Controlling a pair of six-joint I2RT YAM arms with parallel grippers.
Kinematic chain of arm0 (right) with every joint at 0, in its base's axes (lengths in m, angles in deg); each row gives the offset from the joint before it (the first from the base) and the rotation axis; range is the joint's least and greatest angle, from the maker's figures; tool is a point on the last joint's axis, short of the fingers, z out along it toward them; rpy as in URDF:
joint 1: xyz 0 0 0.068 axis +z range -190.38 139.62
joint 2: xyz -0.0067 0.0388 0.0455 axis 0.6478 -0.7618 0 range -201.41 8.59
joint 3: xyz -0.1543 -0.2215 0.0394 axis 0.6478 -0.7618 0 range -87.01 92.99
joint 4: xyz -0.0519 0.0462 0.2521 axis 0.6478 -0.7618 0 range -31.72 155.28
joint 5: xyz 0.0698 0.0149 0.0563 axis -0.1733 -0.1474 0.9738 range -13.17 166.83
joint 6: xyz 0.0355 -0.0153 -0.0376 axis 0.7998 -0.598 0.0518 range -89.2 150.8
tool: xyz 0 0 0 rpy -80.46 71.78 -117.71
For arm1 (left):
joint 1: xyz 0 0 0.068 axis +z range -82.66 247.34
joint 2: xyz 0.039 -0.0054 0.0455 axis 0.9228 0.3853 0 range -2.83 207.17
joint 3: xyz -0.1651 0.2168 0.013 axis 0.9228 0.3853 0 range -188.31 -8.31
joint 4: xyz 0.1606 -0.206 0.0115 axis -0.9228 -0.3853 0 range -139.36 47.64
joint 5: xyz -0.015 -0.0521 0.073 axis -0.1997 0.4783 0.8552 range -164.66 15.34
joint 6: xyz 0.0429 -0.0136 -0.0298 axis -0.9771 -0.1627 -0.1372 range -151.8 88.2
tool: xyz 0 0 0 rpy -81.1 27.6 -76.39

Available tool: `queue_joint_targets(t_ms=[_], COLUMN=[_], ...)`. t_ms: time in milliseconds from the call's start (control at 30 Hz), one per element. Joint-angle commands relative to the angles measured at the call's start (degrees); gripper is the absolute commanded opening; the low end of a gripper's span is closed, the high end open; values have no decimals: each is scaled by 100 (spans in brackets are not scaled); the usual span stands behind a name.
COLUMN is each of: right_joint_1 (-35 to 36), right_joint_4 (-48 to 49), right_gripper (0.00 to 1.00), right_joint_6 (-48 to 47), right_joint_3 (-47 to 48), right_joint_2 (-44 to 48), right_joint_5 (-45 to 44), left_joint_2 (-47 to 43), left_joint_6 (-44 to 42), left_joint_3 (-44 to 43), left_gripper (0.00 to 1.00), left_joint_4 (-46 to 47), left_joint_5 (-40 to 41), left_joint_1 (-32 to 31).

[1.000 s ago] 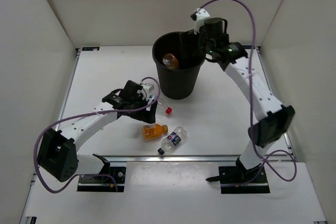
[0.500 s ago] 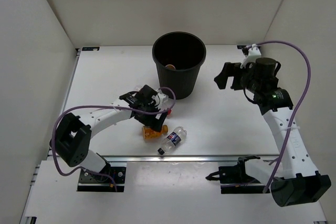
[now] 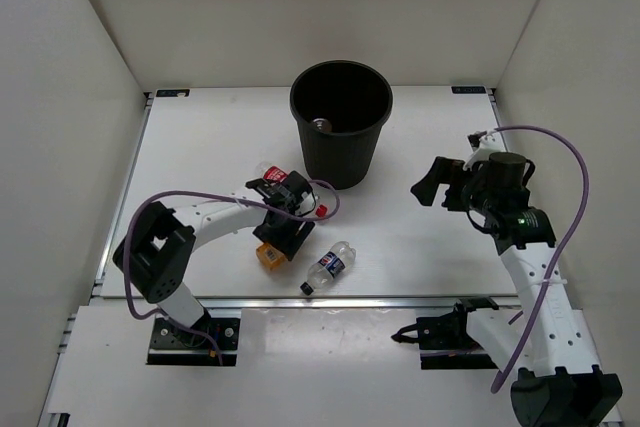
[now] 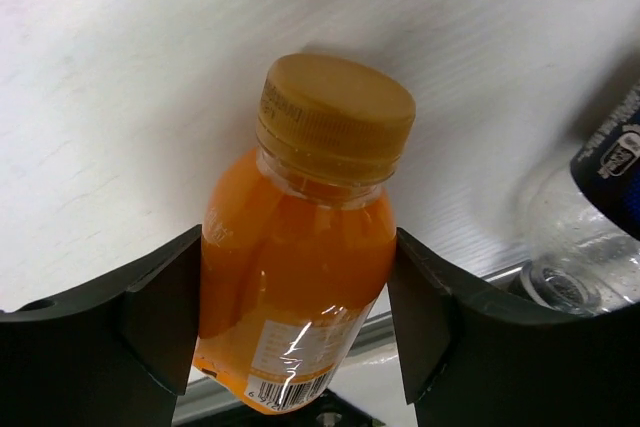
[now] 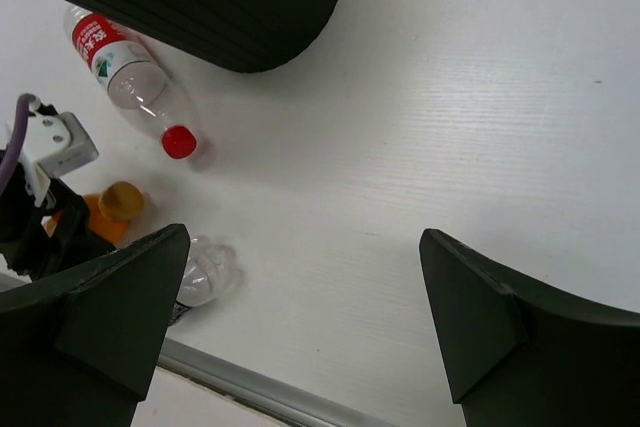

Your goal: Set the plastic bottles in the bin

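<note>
While the right gripper [image 5: 303,247] hangs spread apart, the left gripper [image 4: 297,282] pinches the orange bottle [image 4: 300,227] lying between its fingers [image 4: 160,317].

the table [image 5: 450,97] lies open between the wide-spread right gripper [image 5: 300,242] and the bin [image 5: 220,7]. the left gripper [image 4: 298,237] is hemmed in: its fingers [image 4: 150,317] press both sides of the orange bottle [image 4: 300,277], the blue-label bottle [image 4: 590,217] lies just beside, and the red-cap bottle [image 5: 125,72] lies near the bin's wall.
</note>
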Motion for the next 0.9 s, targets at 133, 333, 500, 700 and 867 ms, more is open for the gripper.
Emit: queue_joint_targets(t_ms=[133, 333, 500, 700, 867], right_joint_1=[395, 764, 958, 1651, 3012], right_joint_4=[-66, 65, 372, 1102, 1147], right_gripper=[97, 99, 99, 99, 99], right_joint_6=[430, 931, 1239, 1819, 2364], right_joint_3=[-568, -1315, -1641, -2168, -2091], right_joint_2=[172, 400, 601, 857, 620], right_joint_5=[-162, -302, -198, -215, -1380], left_joint_2=[-1066, -1630, -598, 1064, 1647], left_joint_6=[16, 368, 315, 647, 781], left_joint_3=[-1127, -3405, -4711, -5961, -6956], left_gripper=[28, 48, 50, 75, 99], left_joint_4=[-1240, -334, 1138, 1624, 1140], left_joint_5=[779, 392, 840, 806, 691], left_joint_1=[175, 616, 431, 500, 545])
